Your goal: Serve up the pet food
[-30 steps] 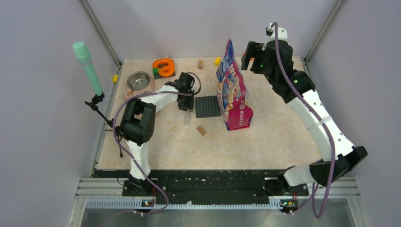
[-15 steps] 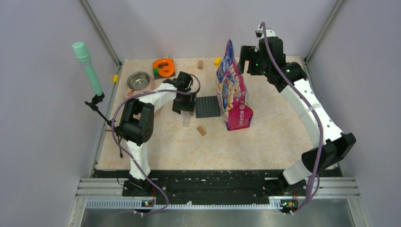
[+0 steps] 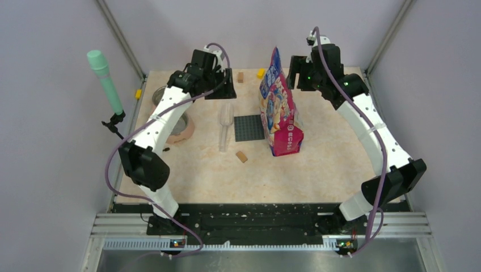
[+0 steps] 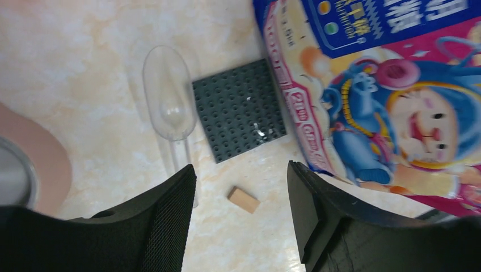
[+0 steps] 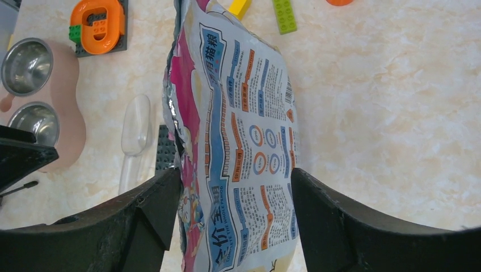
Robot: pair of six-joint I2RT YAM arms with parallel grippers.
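Observation:
The pink-and-blue cat food bag (image 3: 279,107) stands upright mid-table; it also shows in the left wrist view (image 4: 385,85) and the right wrist view (image 5: 238,141). The kibble is hidden inside it. A clear plastic scoop (image 3: 224,127) lies empty on the table left of the bag, also in the wrist views (image 4: 169,107) (image 5: 135,133). My left gripper (image 3: 218,85) is open and empty, raised high at the back left (image 4: 241,175). My right gripper (image 3: 295,71) is open beside the bag's top; from its wrist (image 5: 232,175) the bag shows between the jaws.
A pink feeder (image 5: 71,113) with two steel bowls (image 5: 25,65) sits left, partly under my left arm (image 3: 184,129). A dark grey studded plate (image 3: 249,127) lies between scoop and bag, a tan block (image 3: 242,156) in front. An orange piece (image 5: 97,22) and bricks (image 3: 260,72) lie at the back.
My left gripper has lifted off the scoop and swung up and back; the scoop lies flat on the table. My right gripper shifted slightly left toward the bag's top.

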